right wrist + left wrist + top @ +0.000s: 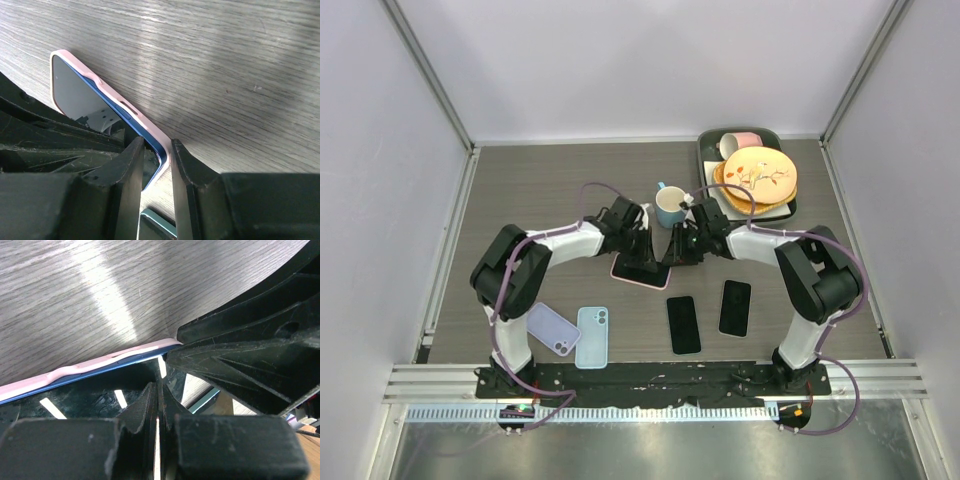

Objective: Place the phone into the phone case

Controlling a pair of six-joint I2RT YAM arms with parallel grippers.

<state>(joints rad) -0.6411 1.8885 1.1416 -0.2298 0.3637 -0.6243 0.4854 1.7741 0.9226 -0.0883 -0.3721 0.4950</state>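
Note:
A blue-edged phone (85,100) lies screen up inside the pink phone case (632,274) at mid-table. In the right wrist view the pink phone case's rim (115,97) runs along the phone's side. My left gripper (642,252) is shut and empty, its fingertips (150,395) resting over the dark screen by the case's long edge (80,369). My right gripper (678,250) is narrowly closed around the case's near corner (166,161): one finger stands over the screen and the other against the pink rim.
Two bare black phones (684,324) (735,307) lie in front of the right arm. A light-blue case (592,337) and a lavender case (552,328) lie front left. A blue mug (670,205) stands just behind the grippers. A tray (706,150) with plates and a pink cup is back right.

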